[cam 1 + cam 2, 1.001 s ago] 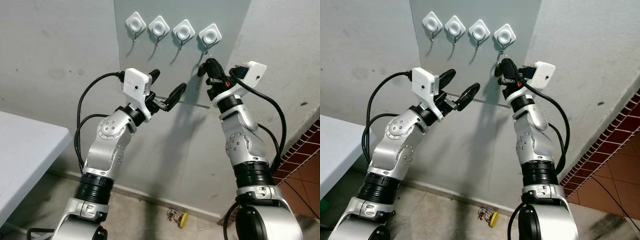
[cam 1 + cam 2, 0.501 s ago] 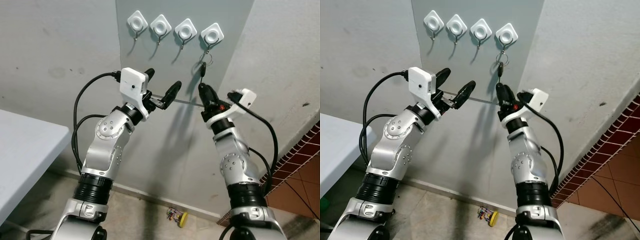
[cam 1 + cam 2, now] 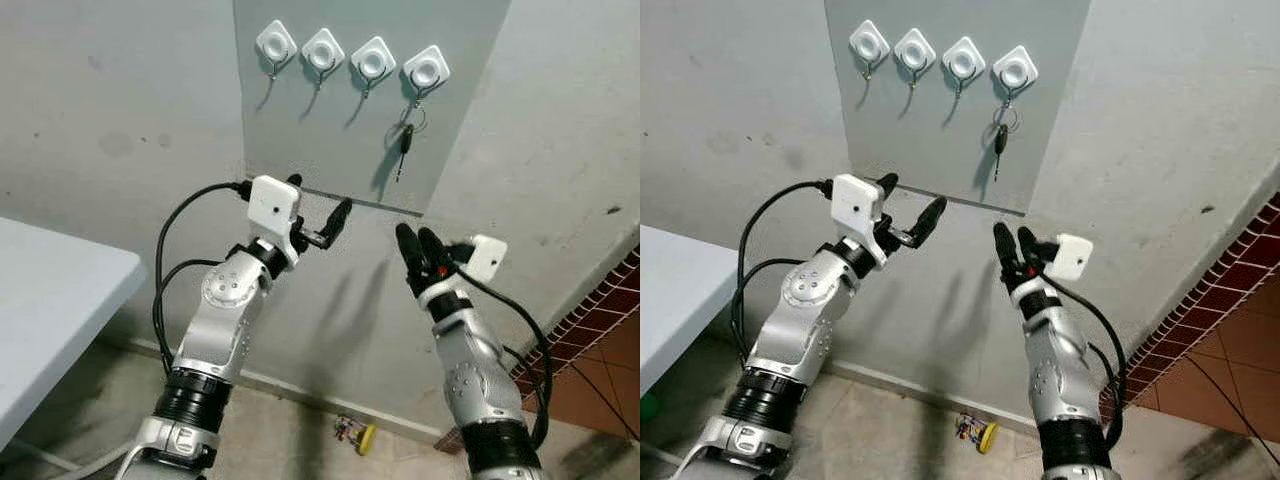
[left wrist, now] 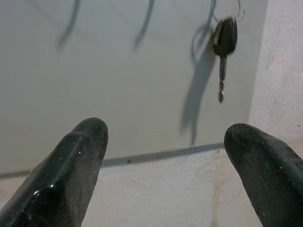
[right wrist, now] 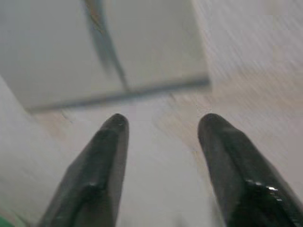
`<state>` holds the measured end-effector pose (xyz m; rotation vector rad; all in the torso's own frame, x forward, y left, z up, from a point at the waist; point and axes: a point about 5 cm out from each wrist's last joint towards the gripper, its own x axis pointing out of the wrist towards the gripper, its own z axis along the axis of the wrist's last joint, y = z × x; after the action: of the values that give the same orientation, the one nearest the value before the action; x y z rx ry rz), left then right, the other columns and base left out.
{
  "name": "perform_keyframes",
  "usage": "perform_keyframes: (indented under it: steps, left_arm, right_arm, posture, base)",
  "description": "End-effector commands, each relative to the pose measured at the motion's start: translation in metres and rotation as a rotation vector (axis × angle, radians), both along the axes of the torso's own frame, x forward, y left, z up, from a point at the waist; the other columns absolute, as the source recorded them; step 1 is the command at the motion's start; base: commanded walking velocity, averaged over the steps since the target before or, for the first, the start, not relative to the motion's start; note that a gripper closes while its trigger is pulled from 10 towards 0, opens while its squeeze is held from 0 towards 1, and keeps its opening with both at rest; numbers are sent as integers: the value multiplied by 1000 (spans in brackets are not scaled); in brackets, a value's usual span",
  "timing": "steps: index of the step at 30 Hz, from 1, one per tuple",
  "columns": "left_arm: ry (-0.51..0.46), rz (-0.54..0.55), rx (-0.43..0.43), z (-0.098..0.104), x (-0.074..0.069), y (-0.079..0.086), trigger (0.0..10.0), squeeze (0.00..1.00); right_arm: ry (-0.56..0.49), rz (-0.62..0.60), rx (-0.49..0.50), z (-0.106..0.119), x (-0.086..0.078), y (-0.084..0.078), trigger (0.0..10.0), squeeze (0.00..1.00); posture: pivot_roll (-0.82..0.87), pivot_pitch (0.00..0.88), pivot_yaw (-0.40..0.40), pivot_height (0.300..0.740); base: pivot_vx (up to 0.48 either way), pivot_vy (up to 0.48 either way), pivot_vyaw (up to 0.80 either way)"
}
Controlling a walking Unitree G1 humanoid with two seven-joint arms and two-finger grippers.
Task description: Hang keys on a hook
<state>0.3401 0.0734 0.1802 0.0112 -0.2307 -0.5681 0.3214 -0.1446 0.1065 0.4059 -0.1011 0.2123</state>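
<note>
**Up on the hook: key's hanging, arms backing off**

Top centre of the frame, the grey panel (image 3: 330, 130) carries four white hooks, and the key (image 3: 405, 142) dangles by its ring from the rightmost hook (image 3: 426, 70), clear of everything. Looks basically done to me. Best move now, I'd guess, is pulling straight down and away so nothing brushes the key loose.

Left gripper (image 3: 318, 212) sits mid-frame under the panel, fingers spread, empty. Right gripper (image 3: 419, 254) is lower right, fingers parted, empty too.

Versus a second ago: the right gripper was up at that hook with the key; it's since let go and dropped well below. The left sank a little too.
</note>
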Motion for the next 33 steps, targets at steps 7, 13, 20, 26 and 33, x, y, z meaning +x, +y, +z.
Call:
perform_keyframes:
  steps: [7, 13, 20, 26, 33]
  left_arm:
    - [120, 66, 11, -47, -1, 10, 10000, 0]
    - [265, 115, 75, -99, -12, 19, 10000, 0]
    - [536, 181, 158, -164, -40, 41, 10000, 0]
    - [680, 206, 200, -195, -64, 53, 10000, 0]
    - [950, 272, 332, -243, -119, 74, 10000, 0]
  right_arm:
    - [109, -74, -120, -39, -17, -14, 10000, 0]
    - [314, -72, -244, -92, -44, -24, 10000, 0]
    - [599, -80, -340, -146, -89, -34, 10000, 0]
    - [721, -69, -383, -167, -115, -38, 10000, 0]
    - [990, -99, -452, -199, -174, -52, 10000, 0]
  posture:
    - [-93, 0, -35, 740]
    - [-103, 0, -29, 740]
    - [-120, 0, -19, 740]
    - [-119, 0, -20, 740]
    - [-121, 0, -19, 740]
  base:
    - [0, 0, 0]
    - [0, 0, 0]
    - [0, 0, 0]
    - [0, 0, 0]
    - [0, 0, 0]
